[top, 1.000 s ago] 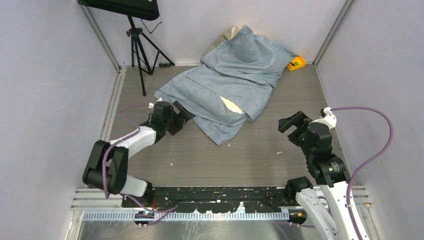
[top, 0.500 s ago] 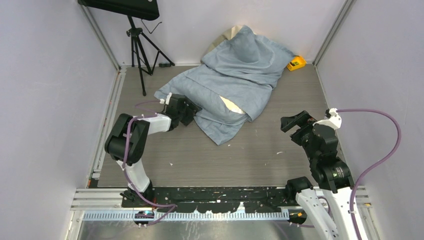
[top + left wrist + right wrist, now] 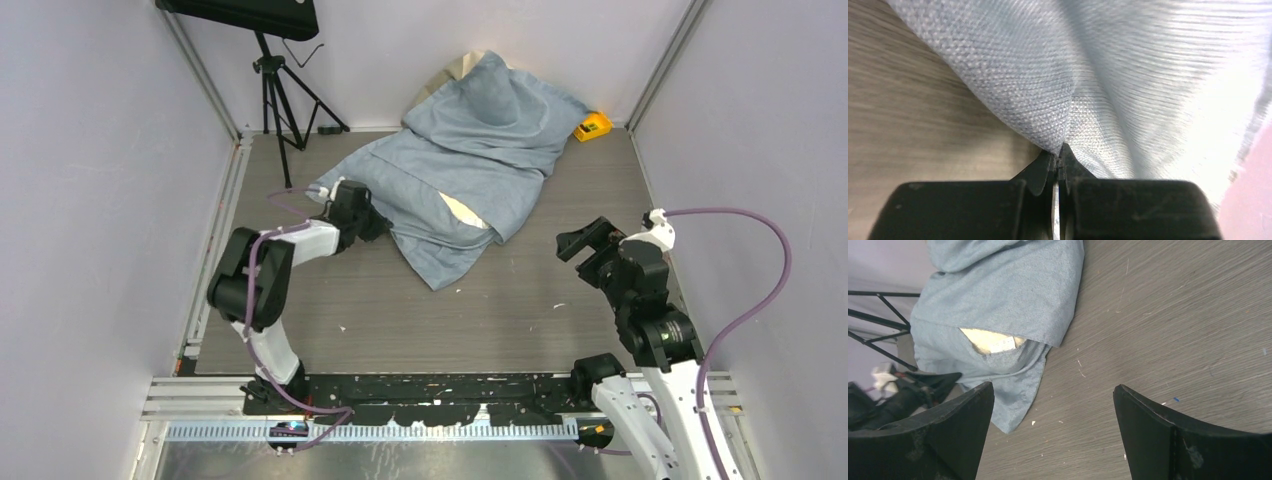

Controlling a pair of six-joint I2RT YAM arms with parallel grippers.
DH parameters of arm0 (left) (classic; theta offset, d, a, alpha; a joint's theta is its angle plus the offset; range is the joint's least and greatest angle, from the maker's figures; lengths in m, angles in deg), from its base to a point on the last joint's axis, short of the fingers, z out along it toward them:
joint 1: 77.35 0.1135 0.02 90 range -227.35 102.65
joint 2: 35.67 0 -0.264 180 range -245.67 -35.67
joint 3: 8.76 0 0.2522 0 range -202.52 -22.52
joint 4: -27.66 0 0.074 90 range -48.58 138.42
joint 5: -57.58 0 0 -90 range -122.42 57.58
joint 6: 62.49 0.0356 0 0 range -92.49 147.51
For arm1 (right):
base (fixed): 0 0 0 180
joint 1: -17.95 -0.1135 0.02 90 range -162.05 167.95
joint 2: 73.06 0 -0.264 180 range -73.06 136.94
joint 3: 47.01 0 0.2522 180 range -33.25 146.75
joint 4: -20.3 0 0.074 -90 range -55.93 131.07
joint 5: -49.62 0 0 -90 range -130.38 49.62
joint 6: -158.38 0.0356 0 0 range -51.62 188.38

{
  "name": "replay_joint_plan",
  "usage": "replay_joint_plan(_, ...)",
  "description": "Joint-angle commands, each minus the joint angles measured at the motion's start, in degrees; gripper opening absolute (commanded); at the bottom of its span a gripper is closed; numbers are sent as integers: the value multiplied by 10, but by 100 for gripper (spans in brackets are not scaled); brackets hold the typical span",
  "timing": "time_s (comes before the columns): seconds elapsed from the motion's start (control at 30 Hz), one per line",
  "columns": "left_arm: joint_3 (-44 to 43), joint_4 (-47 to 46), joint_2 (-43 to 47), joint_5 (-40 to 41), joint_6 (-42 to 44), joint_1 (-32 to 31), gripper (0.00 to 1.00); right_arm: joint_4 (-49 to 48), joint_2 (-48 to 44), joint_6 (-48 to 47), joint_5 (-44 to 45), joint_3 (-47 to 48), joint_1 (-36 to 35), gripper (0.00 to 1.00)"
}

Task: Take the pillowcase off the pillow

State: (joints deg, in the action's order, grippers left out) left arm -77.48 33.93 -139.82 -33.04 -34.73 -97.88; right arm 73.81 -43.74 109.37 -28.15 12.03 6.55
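— What is shown from above?
— The wrinkled grey-blue pillowcase (image 3: 470,160) is seen heaped from the tabletop's (image 3: 500,310) far edge toward its middle. A sliver of the cream pillow (image 3: 462,209) is exposed at a gap. The left gripper (image 3: 378,224) is set against the left hem, and the right gripper (image 3: 580,243) is held well apart, near the right edge.
— And at the left wrist?
— The weave is shown close up, with a fold pinched between fully closed jaws.
— The right wrist?
— The jaws are spread wide with nothing held. A white tag (image 3: 1002,345) on the pillow is revealed, which is not made out from above.
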Motion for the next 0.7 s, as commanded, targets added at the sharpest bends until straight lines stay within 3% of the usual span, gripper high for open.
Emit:
replay_joint_plan(0.0, 15, 101, 139, -12, 91, 29, 0, -15, 38, 1, -23, 28, 1, 93)
replay_joint_plan(0.17, 98, 151, 263, -71, 122, 77, 0, -18, 91, -27, -68, 56, 1, 92)
replay_joint_plan(0.37, 146, 223, 360, -177, 140, 183, 0, -19, 179, -54, -113, 107, 1, 87)
replay_joint_plan(0.57, 152, 313, 457, -185, 178, 202, 0, -42, 275, -53, -212, 148, -9, 78)
replay_joint_plan(0.67, 158, 336, 500, -185, 179, 202, 0, -48, 310, -65, -163, 169, -60, 78)
